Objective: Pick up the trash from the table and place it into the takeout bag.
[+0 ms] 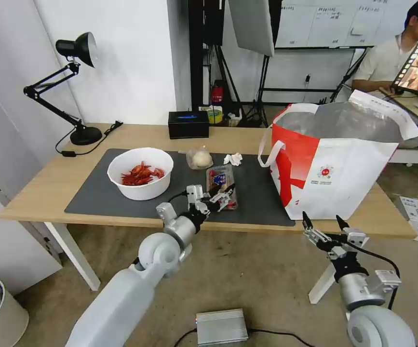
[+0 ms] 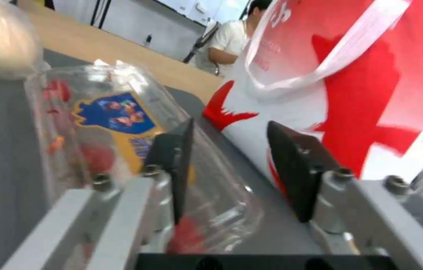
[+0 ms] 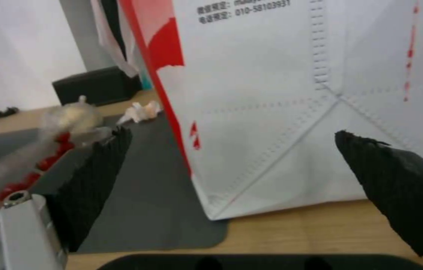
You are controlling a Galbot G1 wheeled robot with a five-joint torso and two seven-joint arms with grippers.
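In the head view the left end effector is partly open over the clear clamshell tray, which lies on the dark mat of the worktop, long axis running near to far, left of the takeout bag. The left wrist view shows one finger covering part of the tray, whose near end is cut off. In the right wrist view the right end effector is released before the bag's near side, its top cut off.

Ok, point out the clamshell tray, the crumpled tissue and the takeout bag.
clamshell tray (image 1: 221, 182): head view, on its clear lid.
crumpled tissue (image 1: 233, 159): head view, on its middle.
takeout bag (image 1: 343, 178): head view, on its white front.
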